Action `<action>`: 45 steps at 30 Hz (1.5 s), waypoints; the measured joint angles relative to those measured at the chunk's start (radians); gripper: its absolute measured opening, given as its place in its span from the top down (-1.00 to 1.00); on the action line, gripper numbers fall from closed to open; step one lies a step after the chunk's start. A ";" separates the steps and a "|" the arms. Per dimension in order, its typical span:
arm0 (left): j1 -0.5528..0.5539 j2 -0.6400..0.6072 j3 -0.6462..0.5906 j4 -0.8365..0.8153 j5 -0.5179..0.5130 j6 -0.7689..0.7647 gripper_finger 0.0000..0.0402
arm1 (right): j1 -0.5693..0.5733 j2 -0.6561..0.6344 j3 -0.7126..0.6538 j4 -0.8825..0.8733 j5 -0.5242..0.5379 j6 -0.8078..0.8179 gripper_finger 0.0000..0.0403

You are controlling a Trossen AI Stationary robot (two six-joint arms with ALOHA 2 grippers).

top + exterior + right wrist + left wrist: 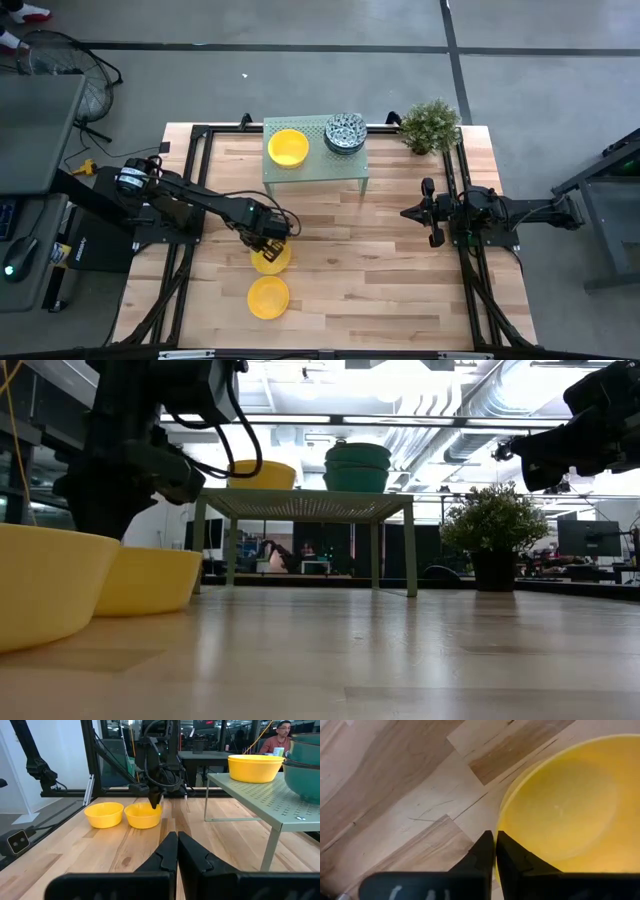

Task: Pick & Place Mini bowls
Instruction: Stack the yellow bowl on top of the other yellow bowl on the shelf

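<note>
wooden table from above: left gripper reaches down, jaws pinching the rim of a yellow bowl; another yellow bowl sits just beyond. right wrist view: right gripper hovers, jaws pressed together, rack beside them carrying a yellow rack bowl and stacked patterned bowls.

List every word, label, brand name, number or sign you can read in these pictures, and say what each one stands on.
No text can be read in any view.
Left arm: a small pale label near its base, too small to read.
Screens in the room behind the rack: lit, but too blurred to read.
Yellow bowls, patterned bowls, plant, table: no markings visible.
</note>
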 joint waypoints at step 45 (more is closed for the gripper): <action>0.287 -0.225 0.649 -0.558 -0.339 0.211 1.00 | 0.000 0.006 0.000 0.000 0.000 0.000 1.00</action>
